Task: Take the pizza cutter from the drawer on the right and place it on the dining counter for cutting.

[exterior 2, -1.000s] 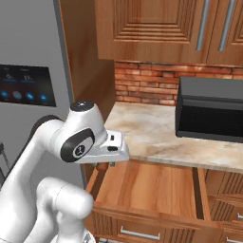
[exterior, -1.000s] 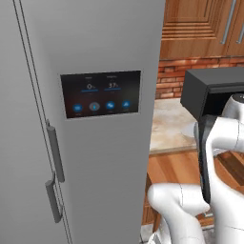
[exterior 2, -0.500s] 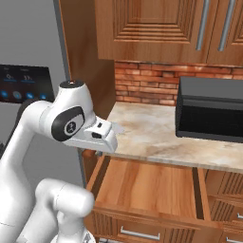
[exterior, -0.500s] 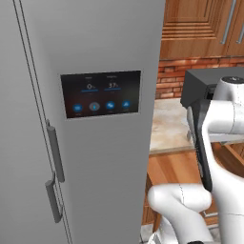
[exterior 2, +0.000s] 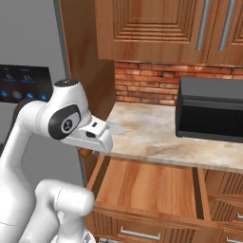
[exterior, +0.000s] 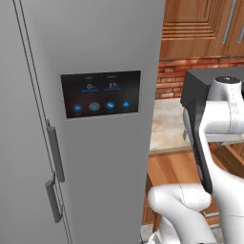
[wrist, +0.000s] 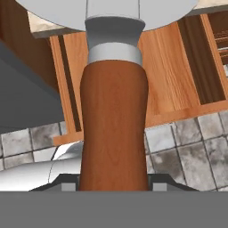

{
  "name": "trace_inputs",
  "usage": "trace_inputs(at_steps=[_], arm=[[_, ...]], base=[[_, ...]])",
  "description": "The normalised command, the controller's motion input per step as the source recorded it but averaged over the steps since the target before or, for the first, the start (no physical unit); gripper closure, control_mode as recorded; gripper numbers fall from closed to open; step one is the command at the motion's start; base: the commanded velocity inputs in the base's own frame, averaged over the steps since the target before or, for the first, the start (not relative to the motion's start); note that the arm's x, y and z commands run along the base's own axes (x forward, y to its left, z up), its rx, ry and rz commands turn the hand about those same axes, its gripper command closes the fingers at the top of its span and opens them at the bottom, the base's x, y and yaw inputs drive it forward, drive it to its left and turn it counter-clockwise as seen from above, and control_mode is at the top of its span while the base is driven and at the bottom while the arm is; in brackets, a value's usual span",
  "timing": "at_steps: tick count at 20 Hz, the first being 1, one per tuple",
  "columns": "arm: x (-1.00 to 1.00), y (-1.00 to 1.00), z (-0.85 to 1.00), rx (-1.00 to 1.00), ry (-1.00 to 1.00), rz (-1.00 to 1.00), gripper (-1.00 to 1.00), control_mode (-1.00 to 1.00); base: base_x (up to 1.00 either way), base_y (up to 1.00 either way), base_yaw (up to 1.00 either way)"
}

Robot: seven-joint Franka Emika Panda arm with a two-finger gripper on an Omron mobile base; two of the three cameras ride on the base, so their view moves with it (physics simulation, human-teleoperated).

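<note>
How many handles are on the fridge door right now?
2: a longer upper fridge handle and a shorter lower fridge handle, both near the left door seam. Others may be out of frame.

drawer [exterior 2: 147,187] pulled out, orange wood floor bare, open from above. worktop [exterior 2: 156,135] above its back edge: bare stone on left, black microwave [exterior 2: 211,114] blocks right part. upper cabinets [exterior 2: 166,28] cap headroom. tall grey fridge [exterior: 81,119] walls off left side. tiled floor [wrist: 187,151] lies below drawer front.
</note>
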Motion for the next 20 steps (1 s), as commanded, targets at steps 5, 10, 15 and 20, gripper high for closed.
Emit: trace_inputs(at_steps=[5,10,15,20], arm=[[0.0,0.0,0.0,0.0,0.0,0.0,1.0,-1.0],[0.0,0.0,0.0,0.0,0.0,0.0,1.0,1.0],[0.0,0.0,0.0,0.0,0.0,0.0,1.0,1.0],[0.0,0.0,0.0,0.0,0.0,0.0,1.0,1.0]], base=[[0.0,0.0,0.0],[-0.51,0.02,0.0],[-1.0,0.26,-0.07],[-0.28,0.17,-0.76]])
